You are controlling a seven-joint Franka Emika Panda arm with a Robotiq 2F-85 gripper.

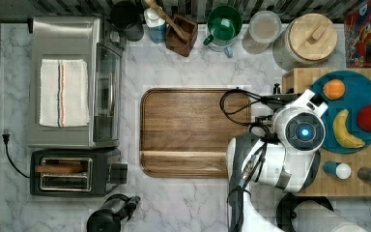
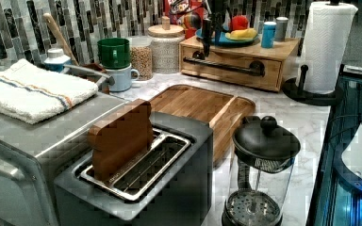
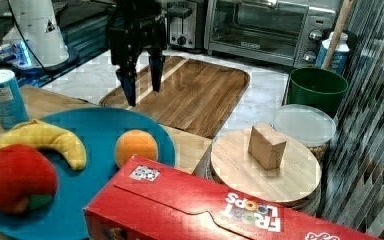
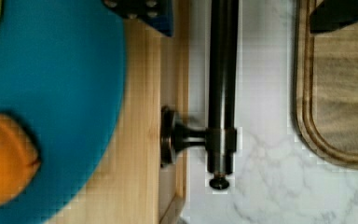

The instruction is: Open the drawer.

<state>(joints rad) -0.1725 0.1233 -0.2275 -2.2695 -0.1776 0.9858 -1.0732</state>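
Wrist view looks straight down on the drawer's black bar handle point(image 4: 222, 88), one gripper point(image 4: 242, 14) finger on each side of it, jaws spread and holding nothing, still too high to pinch the bar. In the left view the drawer point(image 2: 231, 65) sits shut in its cabinet at about one o'clock, beyond the wooden tray point(image 2: 202, 106) on the marble bench point(image 2: 283, 113).

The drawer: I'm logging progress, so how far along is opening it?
Done: the open gripper has come over the drawer, its fingers above the black bar handle near one end in the wrist view. In hand: lining up the grasp; the fingers are not closed on the bar. Left: lowering, closing, then pulling. The drawer front looks flush with the cabinet in the left view, so it looks shut.
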